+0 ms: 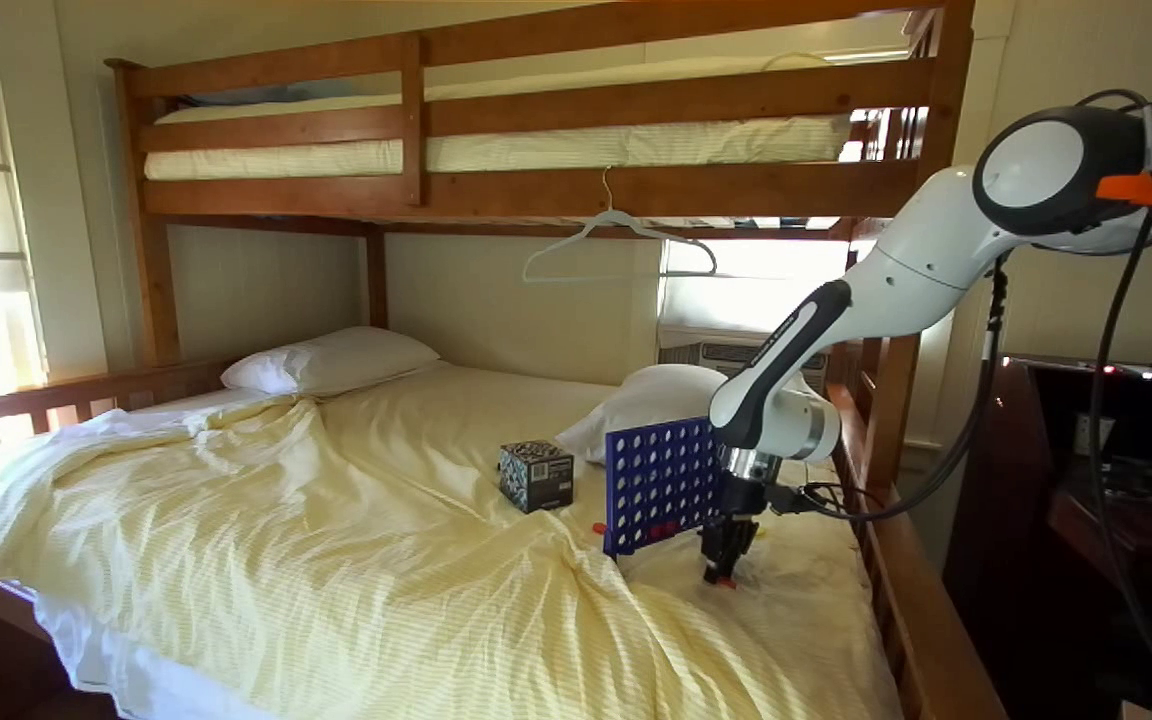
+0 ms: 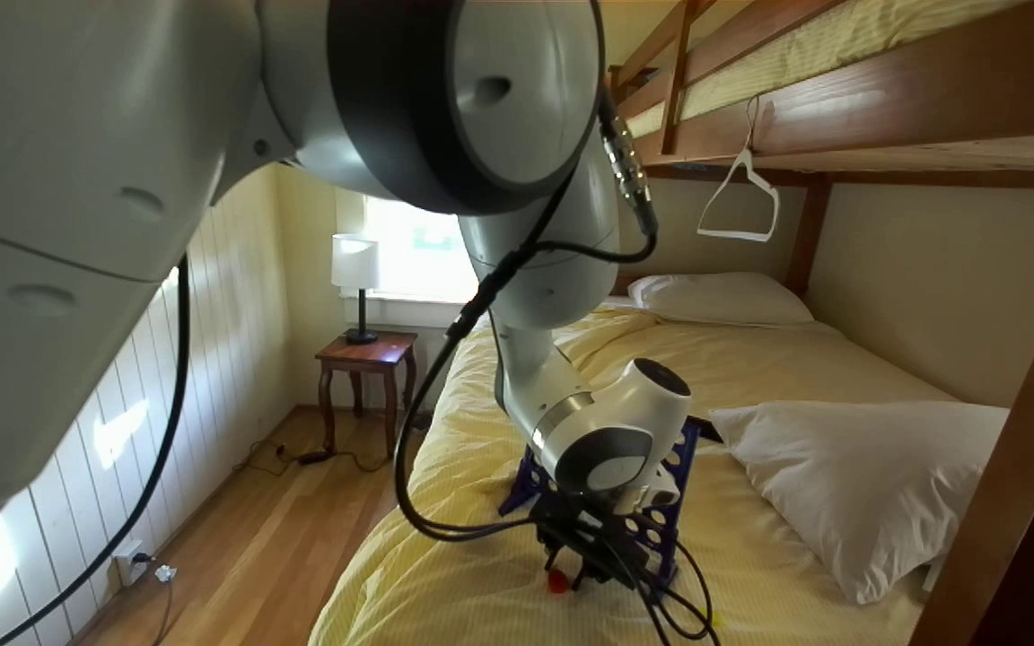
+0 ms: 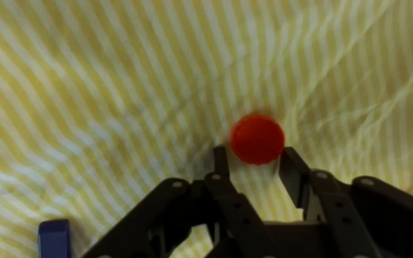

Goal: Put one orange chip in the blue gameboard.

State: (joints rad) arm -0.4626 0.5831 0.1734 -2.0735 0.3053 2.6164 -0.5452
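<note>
A sunlit bedroom with a wooden bunk bed (image 1: pixel 536 197), its lower bed spread with a wrinkled yellow-striped cover (image 1: pixel 386 560) and two white pillows (image 1: pixel 331 362). A white robot arm (image 1: pixel 921 265) reaches over the bed, its black gripper (image 3: pixel 254 152) pointing down close to the cloth. In the wrist view the gripper's two fingers are held apart, one on either side of the orange chip (image 3: pixel 257 139), a small round disc lying on the striped cover. A slim gap shows between the chip and the finger at the left of that view; the fingertip at the right meets the chip's edge, though whether they touch cannot be told. Just beside the gripper, in an exterior view, the blue gameboard (image 1: pixel 664 480) stands upright on the bed, a grid of round holes with red discs (image 1: pixel 664 531) showing in its bottom row. Another orange-red disc (image 1: pixel 599 528) lies beside the board's end away from the gripper. A dark patterned box (image 1: pixel 536 477) sits near the board. A pale clothes hanger (image 1: pixel 612 217) hangs from the upper bunk. In an exterior view a white-shaded lamp (image 2: pixel 355 263) stands on a small wooden side table (image 2: pixel 391 348) beside a bright window (image 2: pixel 418 247)
</note>
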